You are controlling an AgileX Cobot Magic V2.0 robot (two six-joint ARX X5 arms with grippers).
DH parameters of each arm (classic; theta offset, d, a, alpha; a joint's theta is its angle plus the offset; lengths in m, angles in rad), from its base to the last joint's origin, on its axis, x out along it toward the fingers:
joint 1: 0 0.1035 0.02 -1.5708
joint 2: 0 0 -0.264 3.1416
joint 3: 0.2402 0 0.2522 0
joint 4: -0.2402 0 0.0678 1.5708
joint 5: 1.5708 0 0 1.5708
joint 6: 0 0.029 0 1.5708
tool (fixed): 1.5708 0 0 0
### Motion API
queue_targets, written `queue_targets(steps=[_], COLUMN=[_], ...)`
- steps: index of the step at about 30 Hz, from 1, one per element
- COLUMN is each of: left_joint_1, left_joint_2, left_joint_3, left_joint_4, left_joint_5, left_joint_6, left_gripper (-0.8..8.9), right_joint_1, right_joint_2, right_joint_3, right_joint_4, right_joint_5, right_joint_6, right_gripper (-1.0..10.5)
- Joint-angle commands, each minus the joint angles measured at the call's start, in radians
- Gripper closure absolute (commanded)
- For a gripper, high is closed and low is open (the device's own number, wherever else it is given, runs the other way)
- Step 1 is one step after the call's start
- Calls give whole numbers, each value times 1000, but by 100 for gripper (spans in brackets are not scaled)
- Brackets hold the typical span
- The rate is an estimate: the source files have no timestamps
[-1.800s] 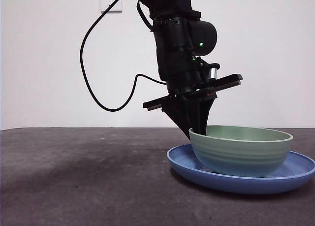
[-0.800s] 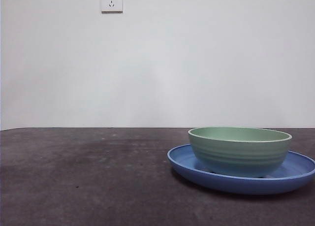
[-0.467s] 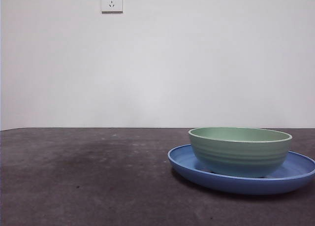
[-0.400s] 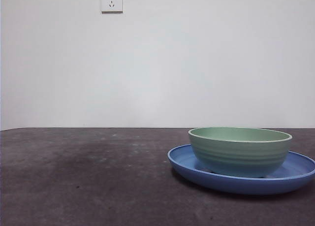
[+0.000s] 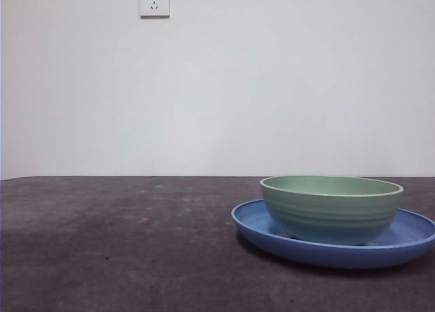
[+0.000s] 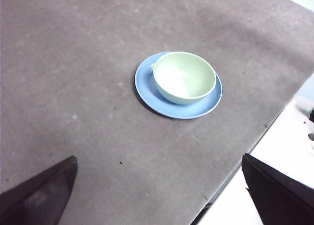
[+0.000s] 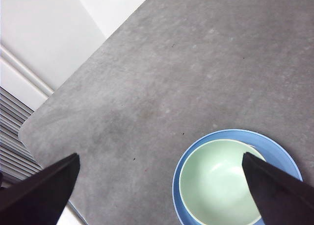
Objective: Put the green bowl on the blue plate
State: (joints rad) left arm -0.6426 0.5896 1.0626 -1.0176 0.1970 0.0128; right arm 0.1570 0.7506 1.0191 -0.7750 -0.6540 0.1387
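since the earlier frame the dark arm over the bowl has left the front view, and nothing on the bench has shifted. green bowl (image 5: 332, 209) sits upright inside the blue plate (image 5: 258, 225), slightly off its middle, on the grey bench (image 5: 122, 244). left gripper (image 6: 157, 195) and right gripper (image 7: 162, 195) both hang high with jaws spread wide, holding nothing; the right one is off to the side of the plate.
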Motion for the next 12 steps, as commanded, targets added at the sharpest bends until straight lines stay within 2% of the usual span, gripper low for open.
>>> queue_targets(steps=[1, 8, 12], left_joint_1=[-5, -5, -5], left_joint_2=[2, 2, 2], left_joint_3=[10, 10, 10], left_joint_4=[19, 20, 20], left_joint_5=[2, 2, 2], left_joint_6=[-2, -2, -2], left_gripper=[153, 153, 153], right_joint_1=[4, -8, -62], right_joint_2=[6, 47, 126], right_joint_3=[19, 19, 19], right_joint_4=[2, -62, -111], right_joint_5=[1, 70, 76], right_joint_6=[8, 90, 81], right_gripper=[295, 295, 295])
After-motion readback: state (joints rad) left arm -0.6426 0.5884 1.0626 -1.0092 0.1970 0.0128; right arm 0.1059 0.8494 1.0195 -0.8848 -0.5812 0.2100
